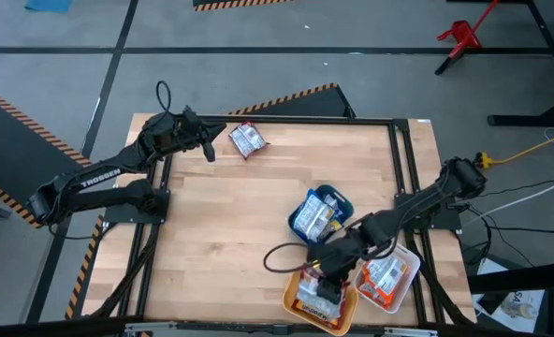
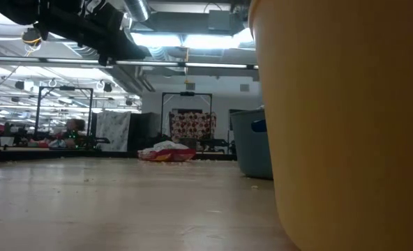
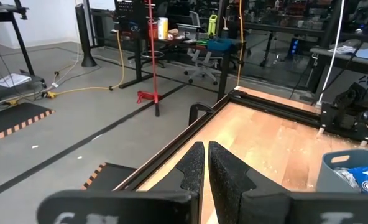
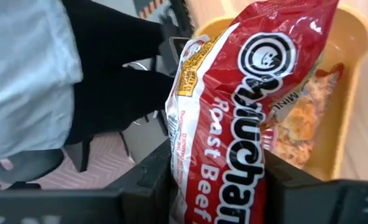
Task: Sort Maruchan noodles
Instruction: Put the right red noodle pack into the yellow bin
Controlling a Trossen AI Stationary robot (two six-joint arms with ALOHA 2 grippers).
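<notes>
My right gripper point(image 1: 328, 273) hovers over the orange tray point(image 1: 291, 301) at the table's near edge, shut on a red-and-white Maruchan packet point(image 4: 234, 93). More packets point(image 4: 308, 118) lie in that tray. The teal tray point(image 1: 341, 198) holds blue-and-white packets point(image 1: 313, 215). Orange packets point(image 1: 382, 273) lie in the white tray point(image 1: 410, 281). One red-and-white packet point(image 1: 247, 140) lies flat on the table near the far edge. My left gripper point(image 1: 209, 142) hangs shut just left of it, touching nothing. My right gripper pinches the red-and-white packet between its two fingers point(image 4: 156, 168), one on each flat face, at the packet's end nearest the wrist point(image 4: 215, 186). The fingers slant down from the table's right. The packet juts forward from them, lifted over the orange tray's inside.
The three trays crowd the table's near right part. The low view is half filled by the orange tray's wall point(image 2: 346, 125), with the teal tray point(image 2: 252, 143) behind it. A black frame point(image 1: 403, 178) borders the table. The wood of the middle and left point(image 1: 211, 225) is bare.
</notes>
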